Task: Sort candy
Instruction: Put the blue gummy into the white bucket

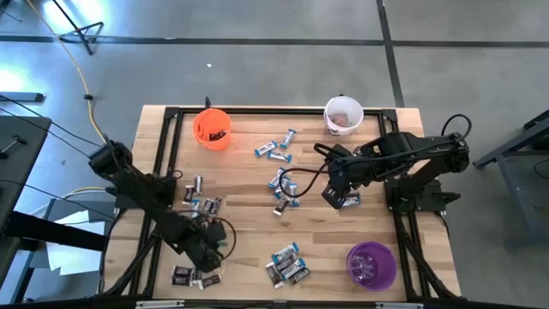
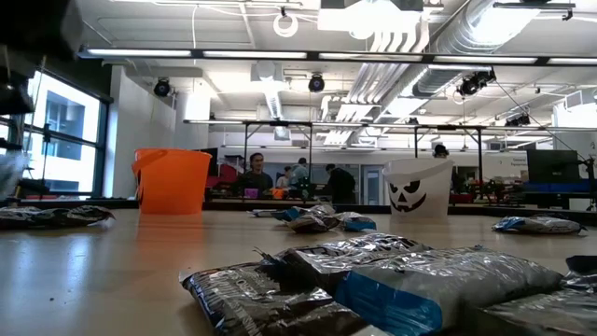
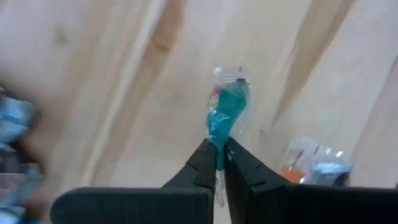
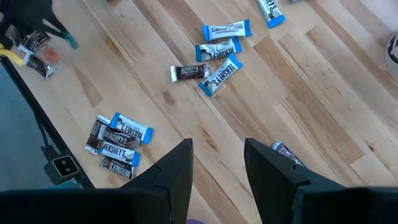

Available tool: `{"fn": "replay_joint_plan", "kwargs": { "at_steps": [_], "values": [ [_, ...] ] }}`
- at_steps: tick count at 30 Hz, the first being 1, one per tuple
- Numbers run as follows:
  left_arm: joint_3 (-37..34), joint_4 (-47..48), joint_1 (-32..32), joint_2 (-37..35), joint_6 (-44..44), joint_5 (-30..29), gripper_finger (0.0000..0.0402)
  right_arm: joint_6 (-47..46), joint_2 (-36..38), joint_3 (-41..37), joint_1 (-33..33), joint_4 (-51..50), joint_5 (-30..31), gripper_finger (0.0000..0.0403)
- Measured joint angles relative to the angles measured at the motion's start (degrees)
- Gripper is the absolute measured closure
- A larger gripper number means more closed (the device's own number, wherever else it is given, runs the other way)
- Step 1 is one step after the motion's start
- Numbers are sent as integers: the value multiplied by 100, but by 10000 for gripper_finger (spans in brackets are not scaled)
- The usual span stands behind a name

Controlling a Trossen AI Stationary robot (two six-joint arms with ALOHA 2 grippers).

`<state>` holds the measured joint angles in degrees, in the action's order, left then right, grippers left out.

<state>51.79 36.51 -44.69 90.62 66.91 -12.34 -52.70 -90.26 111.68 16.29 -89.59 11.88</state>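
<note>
My left gripper (image 1: 208, 251) is at the table's near left and is shut on a teal wrapped candy (image 3: 227, 112). A reddish candy (image 3: 311, 165) lies on the wood just beside it. My right gripper (image 4: 217, 155) hangs open well above the table's right middle (image 1: 337, 199), with nothing between its fingers. Blue-and-white and dark candy lies flat in loose groups: far middle (image 1: 276, 151), middle (image 1: 286, 190), near middle (image 1: 287, 264), left (image 1: 202, 204) and near left corner (image 1: 193, 276). The low view shows candy (image 2: 373, 280) close up. My left gripper pinches one twisted end of the teal candy's wrapper (image 3: 217, 138) between its two fingertips. The fingers come from above, slanting down. The rest of the candy sticks out beyond the fingertips and looks clear of the wood.
An orange cup (image 1: 212, 129) stands at the far left, a white cup with a face (image 1: 343, 116) at the far right, and a purple cup (image 1: 371, 264) at the near right. Bare wood lies between the candy groups. People sit in the room beyond the table (image 2: 256, 173).
</note>
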Motion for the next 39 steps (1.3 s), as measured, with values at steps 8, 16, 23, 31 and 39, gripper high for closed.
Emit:
{"fn": "replay_joint_plan", "kwargs": {
  "at_steps": [8,16,23,31,39],
  "values": [
    [58,55,369,-952,197,-903,401,26,0,0,0,169,74,265],
    [855,99,1018,-1367,-855,-2157,401,287,0,0,0,1072,516,265],
    [1913,84,1612,-1369,-2264,-2973,401,1076,0,0,92,2222,735,265],
    [2641,-74,2240,-1370,-2993,-3790,401,1498,0,0,184,2891,1284,265],
    [2680,-1123,2492,-1340,-3618,-3790,401,1883,-26,2,170,3433,1979,265]
  ]
}}
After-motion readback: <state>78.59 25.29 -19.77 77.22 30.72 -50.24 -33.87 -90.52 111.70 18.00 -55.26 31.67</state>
